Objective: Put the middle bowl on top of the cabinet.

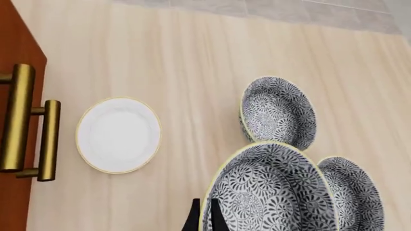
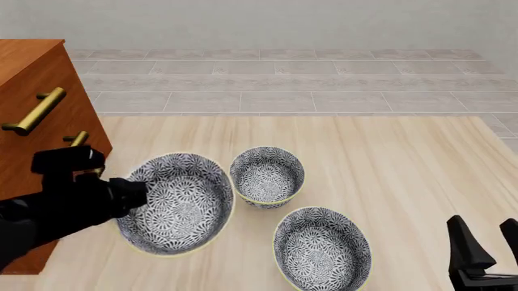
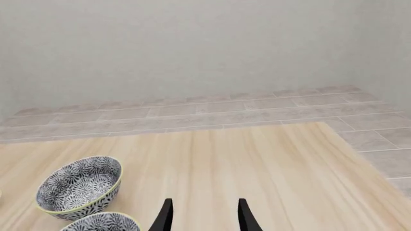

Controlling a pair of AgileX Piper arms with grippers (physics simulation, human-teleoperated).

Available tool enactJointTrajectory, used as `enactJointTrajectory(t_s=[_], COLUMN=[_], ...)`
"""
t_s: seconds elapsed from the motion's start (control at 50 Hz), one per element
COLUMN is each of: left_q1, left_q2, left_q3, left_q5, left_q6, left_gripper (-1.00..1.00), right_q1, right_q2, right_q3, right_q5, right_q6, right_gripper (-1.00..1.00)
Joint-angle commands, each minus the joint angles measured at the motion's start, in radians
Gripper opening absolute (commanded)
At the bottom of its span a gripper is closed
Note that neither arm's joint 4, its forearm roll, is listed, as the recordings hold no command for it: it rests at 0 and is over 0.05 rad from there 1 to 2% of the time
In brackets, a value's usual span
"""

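Left end effector [image 2: 133, 193] clamps the bowl's [image 2: 179, 203] rim, lifted beside the cabinet [image 2: 36, 97]; right end effector [image 2: 486, 239] open, empty

We record: table [image 2: 389, 157], pale matt wood grain; cabinet [image 2: 33, 73], smooth reddish-brown wood; its bar handles [image 1: 16, 118], glossy brass; middle bowl [image 2: 178, 203], glazed ceramic, floral-patterned; plate [image 1: 119, 134], smooth white.

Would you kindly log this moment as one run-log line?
left gripper: shut on leftmost bowl, lifted | right gripper: open, idle | cabinet top: bare
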Motion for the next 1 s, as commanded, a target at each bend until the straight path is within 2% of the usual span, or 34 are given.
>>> enactJointTrajectory(t_s=[0.02,0.04,0.08,0.12,0.22,0.28,0.32,0.36,0.38,0.4,0.44,0.56,0.62,0.82,0.84,1.0], left_q1=[0.021,0.024,0.042,0.025,0.072,0.06,0.064,0.085,0.128,0.141,0.116,0.123,0.088,0.067,0.052,0.062], left_q2=[0.026,0.025,0.045,0.043,0.083,0.095,0.1,0.108,0.133,0.134,0.145,0.152,0.162,0.16,0.155,0.167], left_q3=[-0.093,-0.103,-0.118,-0.126,-0.166,-0.182,-0.201,-0.207,-0.221,-0.225,-0.236,-0.273,-0.266,-0.286,-0.278,-0.331], left_q5=[0.074,0.08,0.096,0.104,0.141,0.159,0.168,0.176,0.194,0.195,0.207,0.236,0.235,0.251,0.248,0.281], left_q6=[0.028,0.042,0.032,0.017,0.05,0.014,0.017,-0.003,0.023,0.004,-0.016,-0.026,-0.109,-0.184,-0.219,-0.198], left_gripper=[-1.0,-1.0,-1.0,-1.0,-1.0,-1.0,-1.0,-1.0,-1.0,-1.0,-1.0,-1.0,-1.0,-1.0,-1.0,-1.0], right_q1=[-0.002,-0.002,-0.004,-0.004,-0.004,-0.004,-0.004,-0.005,-0.006,-0.007,-0.007,-0.01,-0.011,-0.013,-0.013,-0.014], right_q2=[-0.005,-0.006,-0.007,-0.002,-0.001,-0.001,-0.004,-0.007,-0.01,-0.013,-0.016,-0.02,-0.026,-0.024,-0.026,-0.025], right_q3=[0.0,0.0,0.0,0.0,0.0,0.0,0.0,0.0,0.0,0.0,0.0,0.0,0.0,0.0,0.0,0.0], right_q5=[0.004,0.005,0.005,0.0,0.0,-0.001,0.002,0.004,0.006,0.009,0.012,0.016,0.021,0.018,0.021,0.019], right_q6=[-0.001,-0.001,0.002,0.002,0.005,0.006,0.006,0.006,0.006,0.006,0.006,0.007,0.009,0.013,0.013,0.014], right_gripper=[1.0,1.0,1.0,1.0,1.0,1.0,1.0,1.0,1.0,1.0,1.0,1.0,1.0,1.0,1.0,1.0])
